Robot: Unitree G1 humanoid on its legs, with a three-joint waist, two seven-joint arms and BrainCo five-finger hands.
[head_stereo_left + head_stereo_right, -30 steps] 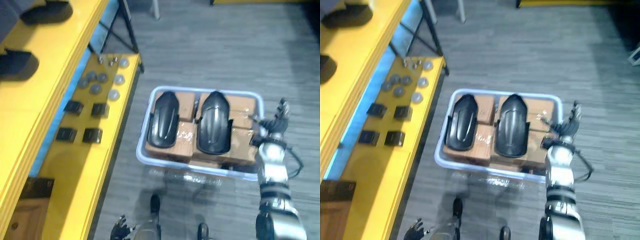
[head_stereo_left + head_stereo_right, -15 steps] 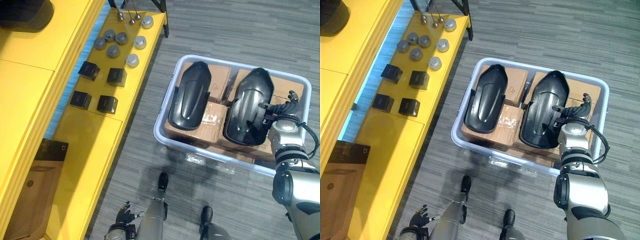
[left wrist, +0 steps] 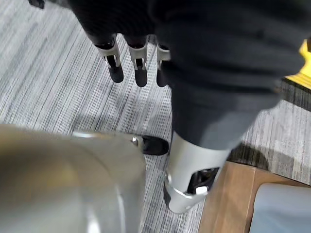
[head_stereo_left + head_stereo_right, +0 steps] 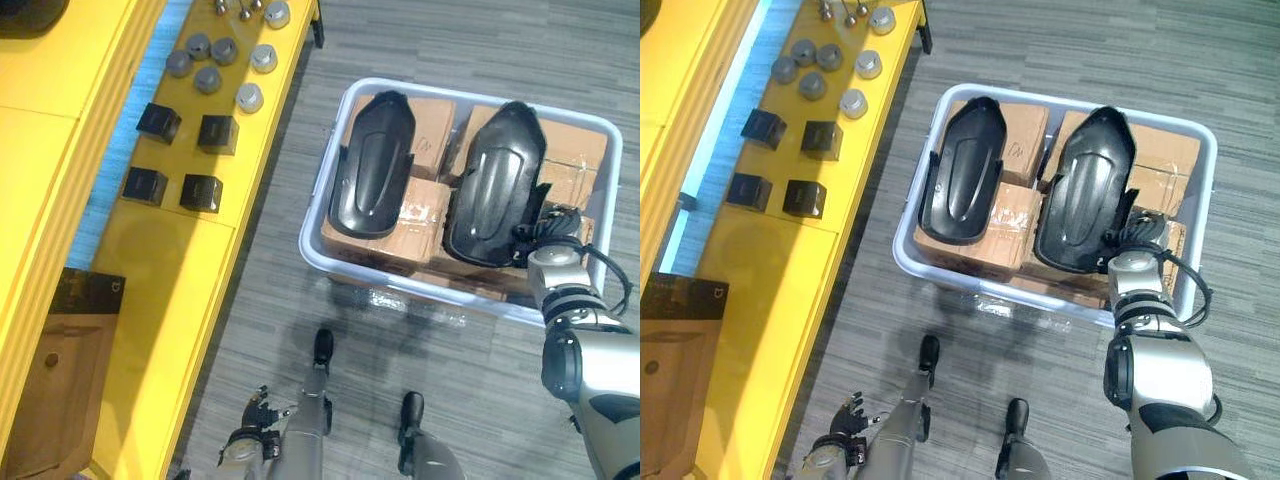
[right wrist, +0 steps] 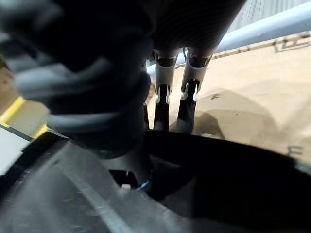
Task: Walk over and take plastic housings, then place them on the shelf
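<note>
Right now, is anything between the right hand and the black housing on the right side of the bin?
Nothing visible does: the right hand is at the near edge of the right housing, inside the bin.

A tub is set on the floor to the right of a shelf. Cardboard boxes are packed inside it, and on top of them the left housing and the right housing are laid side by side, lengthwise. The right hand is placed at the near right edge of the right housing, within the tub. On the shelf's lower ledge four blocks are arranged in two pairs, with round caps grouped behind them — a flat board is laid nearer. The left hand is seen low over the floor, just right of the shelf.
</note>
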